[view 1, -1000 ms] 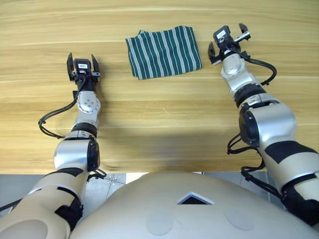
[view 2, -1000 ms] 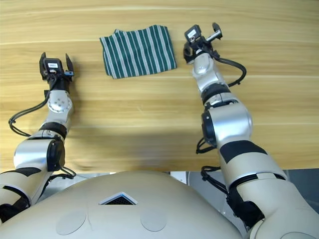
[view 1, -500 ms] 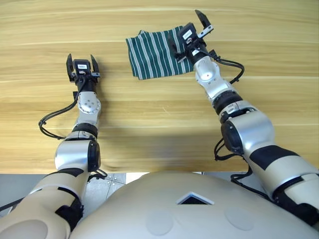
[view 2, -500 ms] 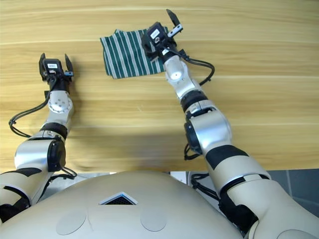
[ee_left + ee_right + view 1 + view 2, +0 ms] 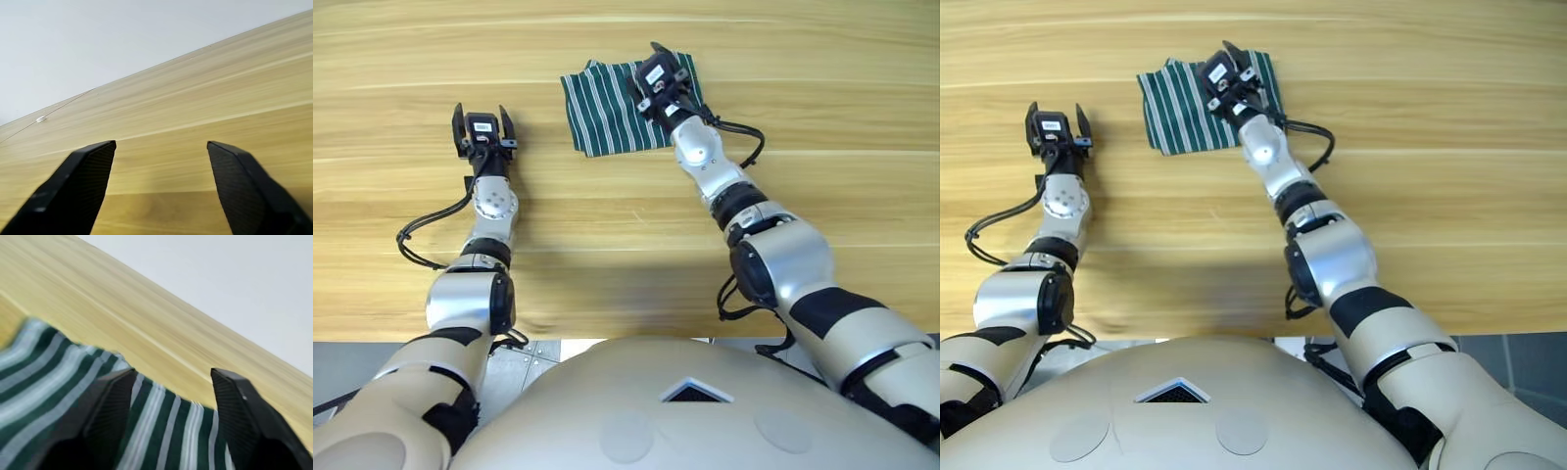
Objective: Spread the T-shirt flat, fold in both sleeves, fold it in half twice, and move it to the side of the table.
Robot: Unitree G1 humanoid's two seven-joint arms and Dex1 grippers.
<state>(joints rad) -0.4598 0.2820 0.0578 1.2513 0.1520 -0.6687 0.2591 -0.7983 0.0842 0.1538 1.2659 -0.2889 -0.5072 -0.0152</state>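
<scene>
Folded striped T-shirt [image 5: 605,116] lies toward the far edge of the bench [image 5: 862,147], mid-width. My right claw [image 5: 173,377] is partly open over its right half, gripping nothing. My left claw [image 5: 481,110] is also open and empty, nearer the left edge.

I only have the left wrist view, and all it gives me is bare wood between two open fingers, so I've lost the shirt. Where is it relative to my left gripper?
Observer: The T-shirt lies as a folded striped rectangle on the table. It is to the robot's right of the left gripper and a bit farther out, with bare wood between them.
Operator: And the right arm?
Observer: The right gripper is over the shirt's right half, near its far edge.
Operator: Open or shut?
Observer: Partly open. The right wrist view shows striped cloth between its two fingers. I cannot tell whether they touch it.
</scene>
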